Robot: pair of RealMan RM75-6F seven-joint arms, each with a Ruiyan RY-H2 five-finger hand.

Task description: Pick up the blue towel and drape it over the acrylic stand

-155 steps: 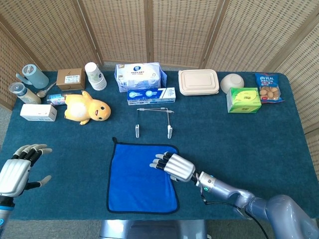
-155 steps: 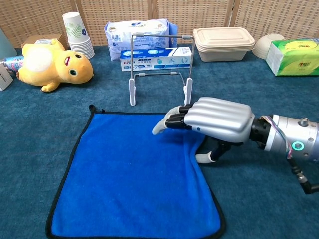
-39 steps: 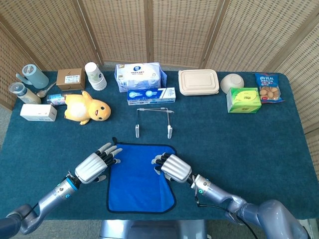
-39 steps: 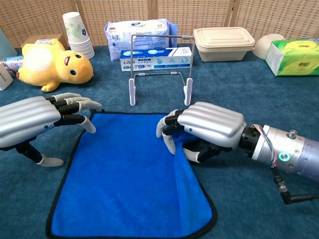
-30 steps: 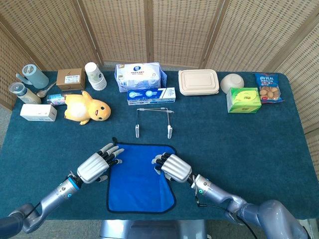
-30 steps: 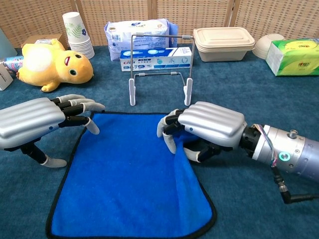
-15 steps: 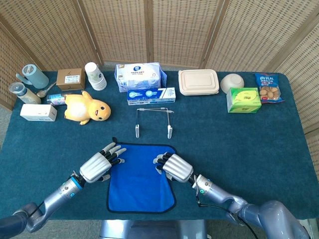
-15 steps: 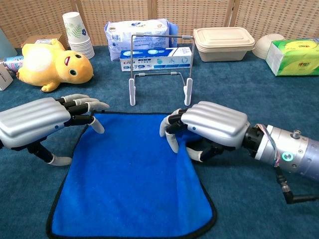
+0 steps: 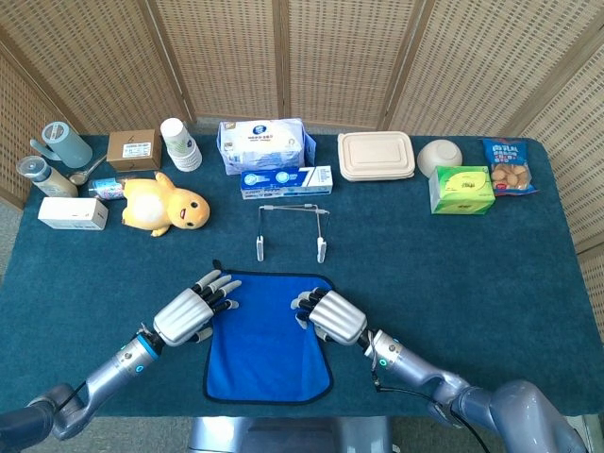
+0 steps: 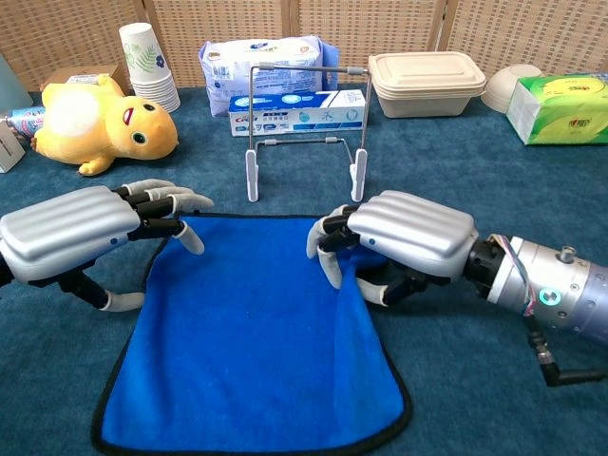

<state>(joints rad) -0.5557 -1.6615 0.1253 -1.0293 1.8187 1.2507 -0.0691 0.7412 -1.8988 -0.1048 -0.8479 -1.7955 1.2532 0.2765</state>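
We see the flat blue microfibre towel with black edging (image 10: 252,332) lying between the two hands, its far right corner bunched inside the curled fingers of the right hand (image 10: 404,242), which seems to grip it. The left hand (image 10: 81,233) hovers at its far left corner, fingers spread and holding nothing, and the acrylic stand with a metal wire frame stands just beyond both hands, apart from the towel
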